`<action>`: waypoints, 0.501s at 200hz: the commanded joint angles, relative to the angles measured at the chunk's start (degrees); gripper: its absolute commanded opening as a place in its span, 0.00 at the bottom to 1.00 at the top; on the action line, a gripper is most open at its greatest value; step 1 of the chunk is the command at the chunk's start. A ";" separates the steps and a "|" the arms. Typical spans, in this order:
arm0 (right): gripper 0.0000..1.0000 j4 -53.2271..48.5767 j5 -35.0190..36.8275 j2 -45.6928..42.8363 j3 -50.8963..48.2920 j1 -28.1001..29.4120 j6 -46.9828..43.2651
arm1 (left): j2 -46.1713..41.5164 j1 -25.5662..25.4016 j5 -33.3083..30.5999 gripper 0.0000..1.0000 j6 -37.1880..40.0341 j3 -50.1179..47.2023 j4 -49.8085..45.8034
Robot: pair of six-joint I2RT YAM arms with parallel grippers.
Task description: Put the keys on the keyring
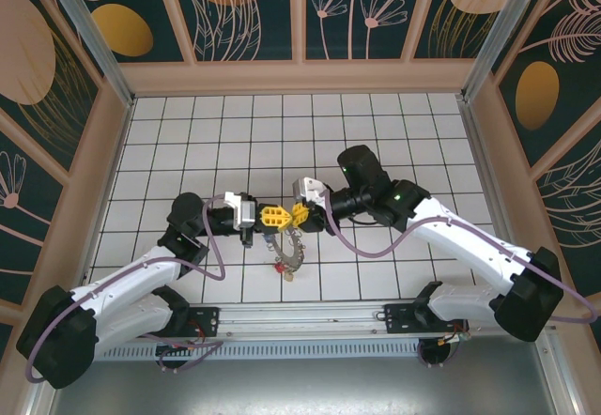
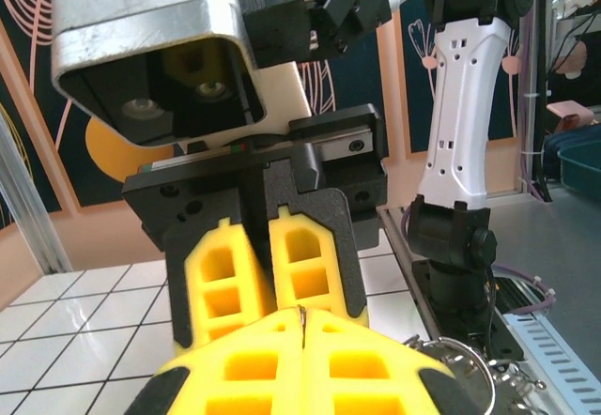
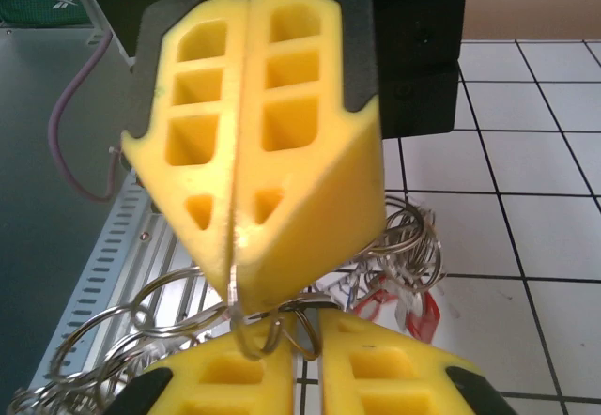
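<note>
Both grippers meet tip to tip above the middle of the tiled floor. My left gripper (image 1: 273, 216) (image 2: 303, 326) is shut on a thin metal loop of the keyring (image 3: 233, 314), whose edge shows between its yellow pads. My right gripper (image 1: 300, 213) (image 3: 311, 370) faces it with its jaws a narrow gap apart, and ring loops (image 3: 302, 326) hang in that gap. Below them dangles the bunch of rings and keys (image 1: 286, 249). Red key tags (image 3: 413, 310) (image 1: 280, 266) hang among the loops. More rings (image 2: 462, 359) show at the left wrist view's lower right.
The slotted metal rail (image 1: 310, 319) runs along the near edge, close behind the hanging bunch. Patterned walls (image 1: 300, 21) close in the white tiled floor (image 1: 282, 133) on three sides. The right arm's white link (image 2: 460, 115) stands just past the grippers.
</note>
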 commanded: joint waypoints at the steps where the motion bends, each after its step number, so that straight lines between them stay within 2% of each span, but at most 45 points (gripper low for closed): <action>1: 0.18 4.26 -1.90 -2.13 0.32 -0.81 -1.10 | -1.96 -1.04 2.83 0.00 -1.57 -0.69 5.52; 14: 0.22 4.26 -2.91 -3.81 -0.94 -1.35 -1.24 | -3.04 -1.10 2.53 0.00 -1.92 -1.12 5.56; 60: 0.25 3.01 -7.33 -8.21 -3.93 -1.94 -0.53 | -4.97 -1.02 2.47 0.00 -6.16 -2.56 10.07; 100: 0.29 8.28 -7.78 -10.44 -7.08 -1.45 3.49 | -5.51 -1.05 1.98 0.00 -7.12 -2.86 11.24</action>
